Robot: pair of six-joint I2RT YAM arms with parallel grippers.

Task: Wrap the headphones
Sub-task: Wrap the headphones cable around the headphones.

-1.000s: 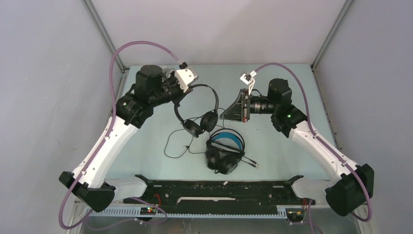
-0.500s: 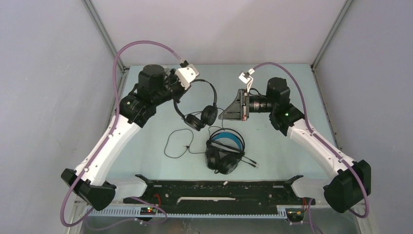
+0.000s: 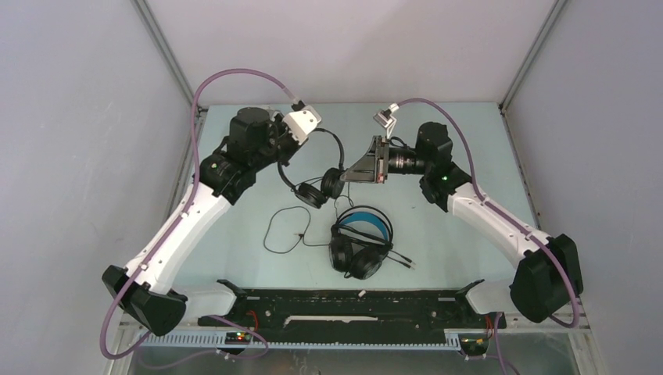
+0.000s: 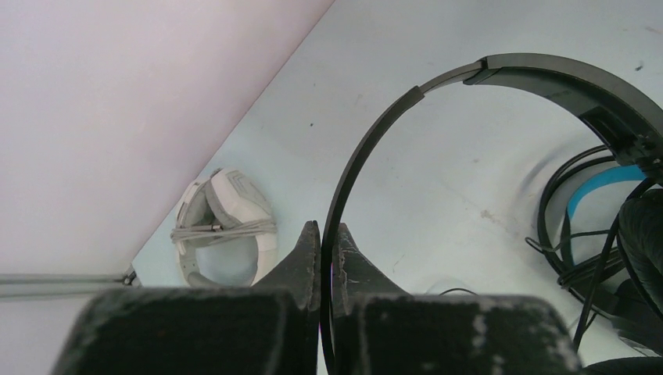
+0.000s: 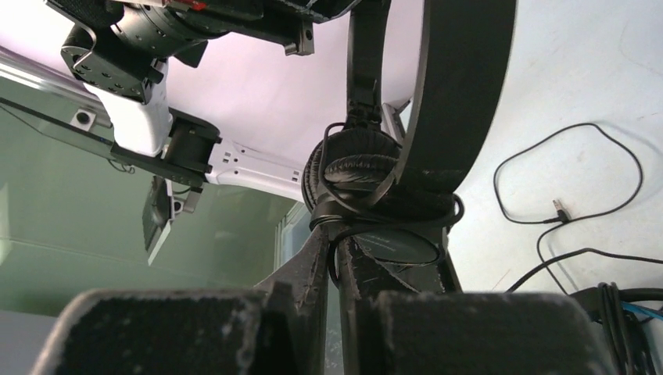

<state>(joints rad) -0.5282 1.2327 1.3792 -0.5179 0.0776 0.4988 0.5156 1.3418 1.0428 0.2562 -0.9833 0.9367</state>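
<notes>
**A:** What does each end effector have hold of?

**B:** The left end effector [image 4: 327, 238] is closed tight on the slim headband of the thin black headphones [image 3: 313, 194]. It holds them up by the band at the far middle of the bench [image 3: 234, 254]. The right end effector [image 5: 335, 244] meets the ear cups from the opposite side. Its fingers stand a sliver apart, and the set's cord [image 5: 558, 206] runs through the slit. I cannot tell whether the cord is pinched.

**A:** And farther out?

**B:** The rest of that cord trails in loose loops on the bench. Closer to the arm bases, the black headphones with the blue-lined headband [image 3: 361, 250] lie flat, just beside those loops. The white-grey headphones [image 4: 223, 230] lie at the bench's edge by a wall, with grey cord wound across them.
</notes>
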